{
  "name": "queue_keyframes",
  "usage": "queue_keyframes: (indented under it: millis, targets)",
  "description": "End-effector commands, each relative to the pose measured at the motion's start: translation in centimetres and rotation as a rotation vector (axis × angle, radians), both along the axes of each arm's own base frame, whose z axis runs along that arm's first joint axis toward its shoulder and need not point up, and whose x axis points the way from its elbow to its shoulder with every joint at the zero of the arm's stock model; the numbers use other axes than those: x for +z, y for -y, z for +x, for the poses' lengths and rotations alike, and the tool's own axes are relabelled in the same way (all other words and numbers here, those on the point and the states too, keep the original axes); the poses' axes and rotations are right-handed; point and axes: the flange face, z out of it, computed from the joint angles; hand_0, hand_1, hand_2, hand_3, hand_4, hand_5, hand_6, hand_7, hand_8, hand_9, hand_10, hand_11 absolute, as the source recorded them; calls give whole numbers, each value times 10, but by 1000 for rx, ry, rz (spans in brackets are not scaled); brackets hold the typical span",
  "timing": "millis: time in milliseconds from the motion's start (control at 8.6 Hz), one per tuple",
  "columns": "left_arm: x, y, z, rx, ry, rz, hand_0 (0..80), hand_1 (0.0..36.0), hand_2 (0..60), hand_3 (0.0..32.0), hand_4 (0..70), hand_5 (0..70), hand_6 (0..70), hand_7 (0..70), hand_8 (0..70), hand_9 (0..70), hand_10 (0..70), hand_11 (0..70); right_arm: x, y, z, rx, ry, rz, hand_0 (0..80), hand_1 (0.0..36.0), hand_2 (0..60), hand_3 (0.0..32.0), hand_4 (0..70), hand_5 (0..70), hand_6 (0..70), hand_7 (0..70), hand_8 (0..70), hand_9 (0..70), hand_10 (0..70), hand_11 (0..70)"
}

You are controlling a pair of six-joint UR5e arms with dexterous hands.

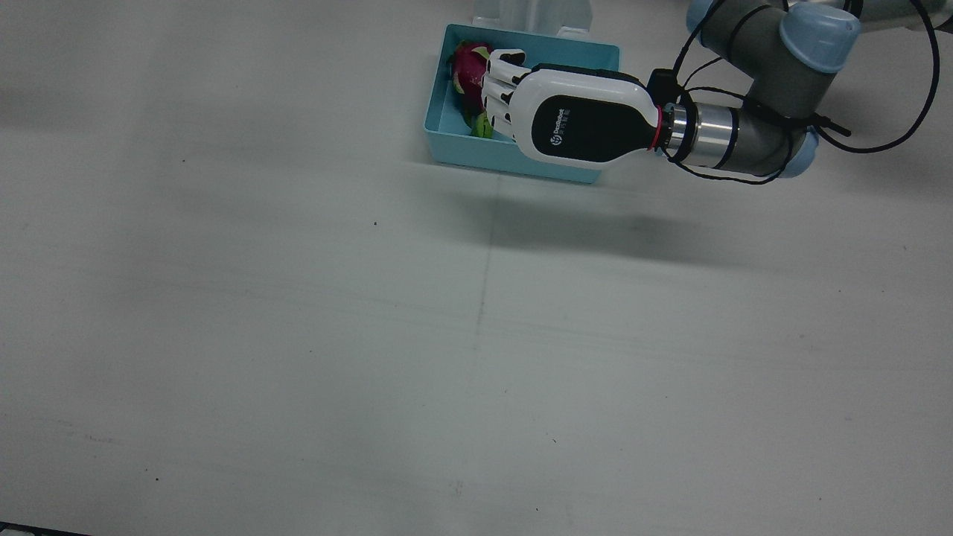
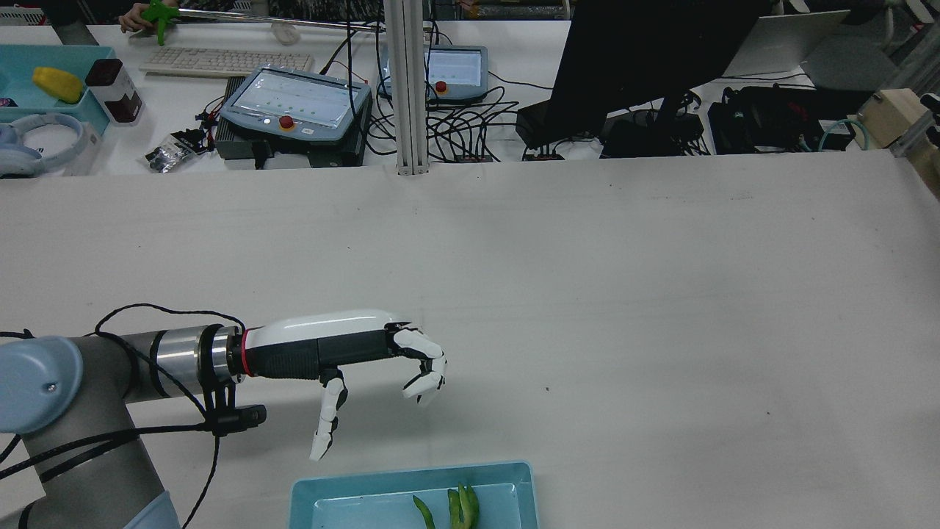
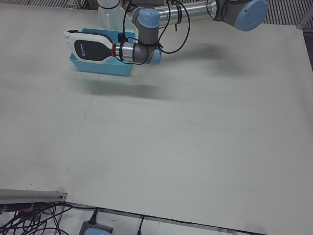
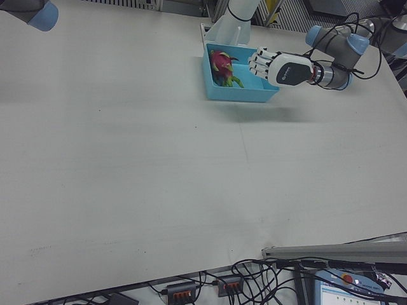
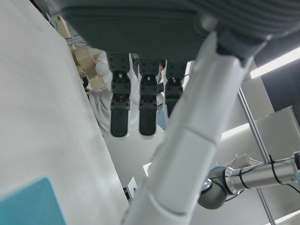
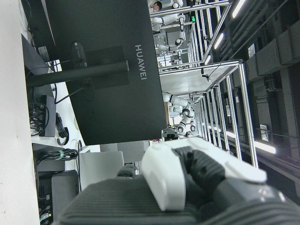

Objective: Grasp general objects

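Note:
A pink dragon fruit point(image 1: 467, 67) with green leaves lies in the far-left end of a light blue tray point(image 1: 461, 152). My left hand point(image 1: 566, 112) hovers above the tray, open and holding nothing, with its fingertips over the fruit. In the rear view the left hand point(image 2: 352, 356) hangs in the air, fingers loosely curled and thumb pointing down, above the tray point(image 2: 330, 499); only the fruit's green leaves point(image 2: 459, 507) show there. The right-front view shows the fruit point(image 4: 221, 63) beside the left hand point(image 4: 280, 68). My right hand point(image 6: 187, 187) shows only in its own view; its pose is unclear.
The tray stands near the robot's edge of the white table, by a pedestal point(image 1: 532, 15). A blue joint of the right arm point(image 4: 32, 13) shows at the table's far corner. Monitors, control boxes and cables point(image 2: 294, 110) fill the bench beyond the table.

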Motion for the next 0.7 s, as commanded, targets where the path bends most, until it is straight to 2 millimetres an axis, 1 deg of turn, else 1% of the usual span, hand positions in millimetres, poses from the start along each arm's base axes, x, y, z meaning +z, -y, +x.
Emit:
queue_keyframes:
  millis: [0, 116, 233, 349, 465, 581]
  targets:
    - [25, 117, -77, -216, 84, -88, 800, 360, 600, 0, 277, 700, 617, 700, 565, 652, 344, 515, 0, 0, 0, 0, 0, 0, 0, 0, 0, 0, 0, 0, 0, 0, 0, 0, 0, 0]
    - [40, 161, -116, -305, 112, -125, 800, 360, 600, 0, 279, 700, 621, 700, 579, 667, 360, 537, 0, 0, -1, -1, 0, 0, 0, 0, 0, 0, 0, 0, 0, 0, 0, 0, 0, 0]
    - [69, 198, -153, -382, 150, -177, 800, 360, 600, 0, 282, 700, 621, 700, 581, 667, 361, 536, 0, 0, 0, 0, 0, 0, 0, 0, 0, 0, 0, 0, 0, 0, 0, 0, 0, 0]
    - [103, 222, -173, -427, 177, -222, 800, 360, 600, 0, 278, 700, 617, 700, 578, 654, 340, 511, 0, 0, 0, 0, 0, 0, 0, 0, 0, 0, 0, 0, 0, 0, 0, 0, 0, 0]
    - [143, 249, -204, -502, 188, -270, 800, 360, 600, 0, 278, 700, 619, 700, 575, 643, 329, 496, 0, 0, -1, -1, 0, 0, 0, 0, 0, 0, 0, 0, 0, 0, 0, 0, 0, 0]
    - [174, 261, -223, -538, 206, -296, 800, 360, 600, 0, 278, 700, 615, 700, 571, 637, 323, 488, 0, 0, 0, 0, 0, 0, 0, 0, 0, 0, 0, 0, 0, 0, 0, 0, 0, 0]
